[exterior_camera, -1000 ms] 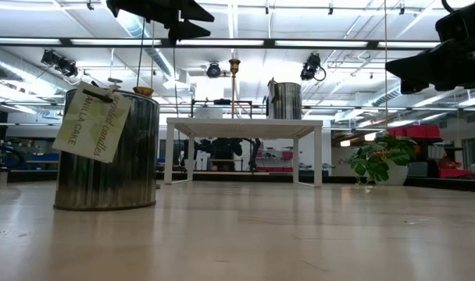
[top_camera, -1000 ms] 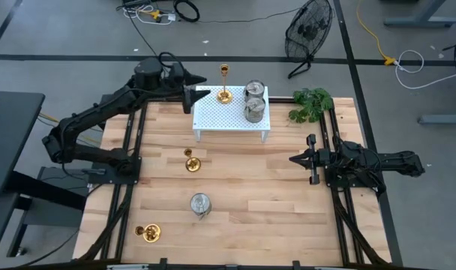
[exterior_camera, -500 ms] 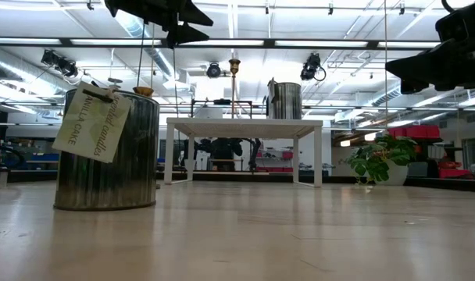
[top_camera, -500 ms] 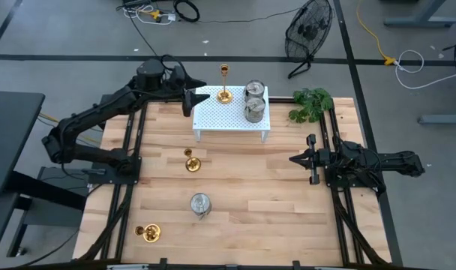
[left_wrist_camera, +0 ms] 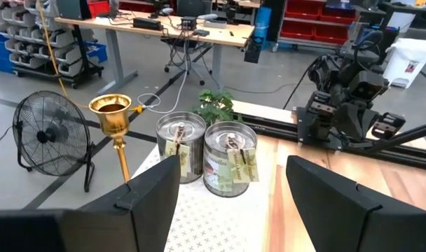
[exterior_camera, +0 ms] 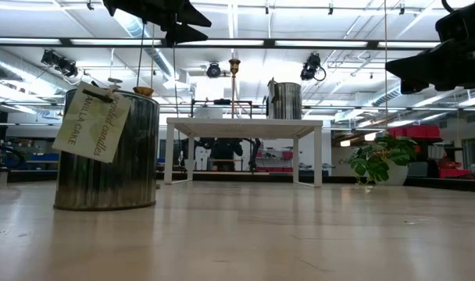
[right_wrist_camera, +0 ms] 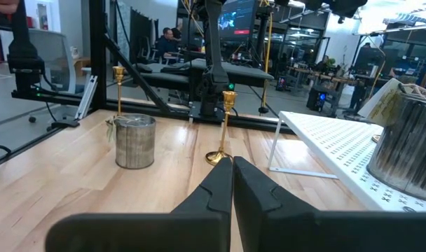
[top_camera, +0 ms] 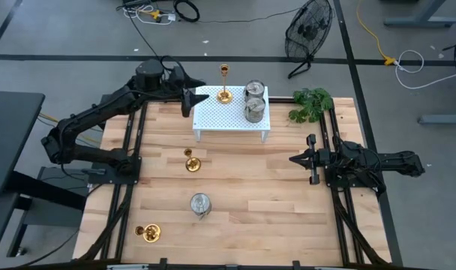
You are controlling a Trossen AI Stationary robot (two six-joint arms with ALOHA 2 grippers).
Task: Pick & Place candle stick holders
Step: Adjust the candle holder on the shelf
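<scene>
Gold holder [top_camera: 224,84] stands slim-stemmed on rack [top_camera: 232,116]; left jaws spread, right pressed together.

A white perforated metal rack [top_camera: 230,115] stands on the pale wooden worktop [top_camera: 273,202]; a green leafy plant [top_camera: 311,103] beside it; a black floor fan [top_camera: 308,30] beyond

1. The gold candle stick holders [left_wrist_camera: 115,122] are polished, glossy metal.
2. The silver candle tins [left_wrist_camera: 228,157] are shiny, finely ribbed metal with paper tags [exterior_camera: 91,123].
3. The surface [top_camera: 243,195] is pale, smooth wood planks.
4. The rack [top_camera: 232,116] is white, matt and perforated.
</scene>
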